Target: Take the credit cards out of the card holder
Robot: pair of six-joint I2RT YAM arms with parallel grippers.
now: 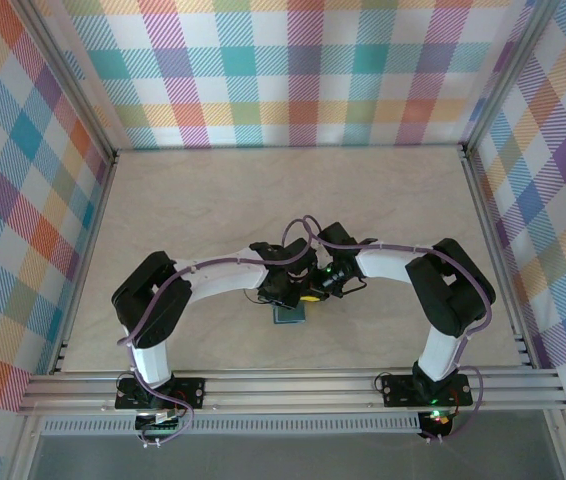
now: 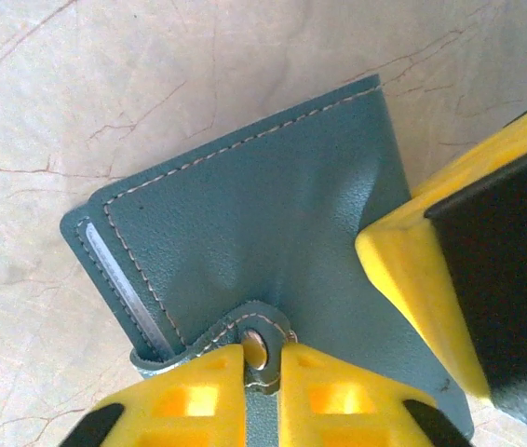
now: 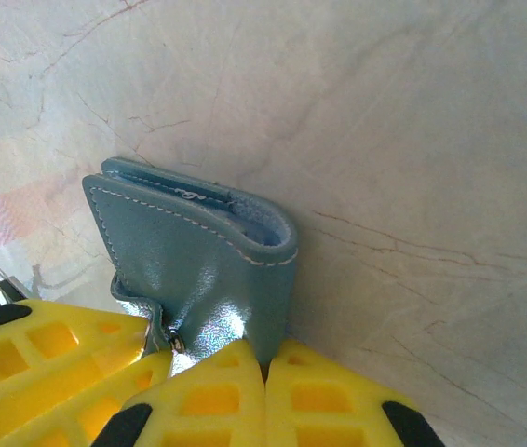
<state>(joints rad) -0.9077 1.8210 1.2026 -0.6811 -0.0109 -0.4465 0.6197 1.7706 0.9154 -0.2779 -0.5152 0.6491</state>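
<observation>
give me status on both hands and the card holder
Left hand closing on card holder at snap tab. Right hand shut on its corner. Holder folded, lying on table.

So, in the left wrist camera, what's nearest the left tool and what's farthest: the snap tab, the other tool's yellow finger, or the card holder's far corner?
1. The snap tab: at the left tool's tips, bottom centre.
2. The right tool's yellow finger: on the right.
3. The card holder's far corner: top right.
</observation>
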